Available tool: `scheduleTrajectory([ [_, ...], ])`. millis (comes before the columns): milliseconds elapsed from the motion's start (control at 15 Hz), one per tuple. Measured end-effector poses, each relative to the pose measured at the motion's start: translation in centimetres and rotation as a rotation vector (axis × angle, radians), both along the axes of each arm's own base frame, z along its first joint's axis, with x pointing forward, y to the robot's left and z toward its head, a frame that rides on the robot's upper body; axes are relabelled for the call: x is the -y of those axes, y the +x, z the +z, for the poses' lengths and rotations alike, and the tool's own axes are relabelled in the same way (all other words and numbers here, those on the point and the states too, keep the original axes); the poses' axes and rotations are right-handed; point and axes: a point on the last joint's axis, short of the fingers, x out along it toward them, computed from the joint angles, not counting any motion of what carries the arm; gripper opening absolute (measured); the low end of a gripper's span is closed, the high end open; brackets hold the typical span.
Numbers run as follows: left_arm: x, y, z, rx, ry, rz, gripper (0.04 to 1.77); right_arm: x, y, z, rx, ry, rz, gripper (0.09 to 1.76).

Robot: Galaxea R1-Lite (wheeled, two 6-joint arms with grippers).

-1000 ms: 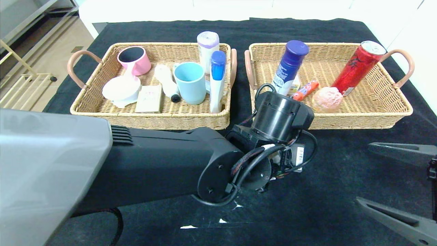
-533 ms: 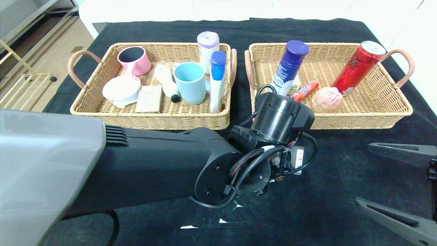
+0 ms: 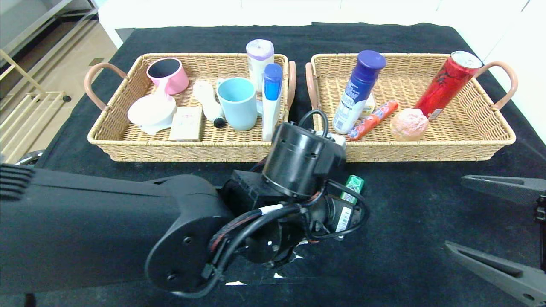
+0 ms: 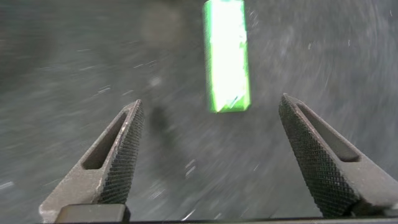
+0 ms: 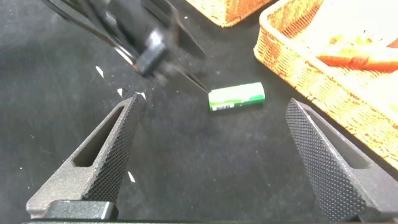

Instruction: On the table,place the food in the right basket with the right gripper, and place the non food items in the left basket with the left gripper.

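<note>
A small green pack (image 3: 353, 186) lies on the black cloth in front of the right basket (image 3: 426, 152); it also shows in the left wrist view (image 4: 227, 56) and the right wrist view (image 5: 237, 98). My left gripper (image 4: 209, 104) is open and empty above the cloth, with the pack just beyond its fingertips. In the head view the left wrist (image 3: 298, 166) hides that gripper. My right gripper (image 3: 454, 216) is open and empty at the near right, also in its own view (image 5: 214, 102). The left basket (image 3: 187, 152) holds mugs, a box and bottles.
The right basket holds a blue-capped bottle (image 3: 356, 91), a red can (image 3: 448, 83), a pink ball-like thing (image 3: 408, 123) and an orange-red stick (image 3: 372, 120). White tape marks (image 3: 234, 282) lie on the cloth near me. The table's left edge drops to the floor.
My left arm has pulled back toward me and to the left, uncovering the green pack on the cloth. The right gripper has not moved.
</note>
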Motion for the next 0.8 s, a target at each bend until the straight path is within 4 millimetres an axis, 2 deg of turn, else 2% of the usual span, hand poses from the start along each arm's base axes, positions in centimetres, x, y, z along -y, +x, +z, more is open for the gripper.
scheduleTrajectory([
  [400, -7.6, -2.6, 0.5, 0.112, -0.022, -0.077, 1.66, -0.2, 0.5, -0.4, -0.023, -0.01, -0.002, 1.71],
  [800, -13.7, -6.1, 0.4, 0.233, -0.074, -0.062, 1.69, -0.5, 1.0, -0.9, -0.052, -0.023, 0.006, 1.71],
])
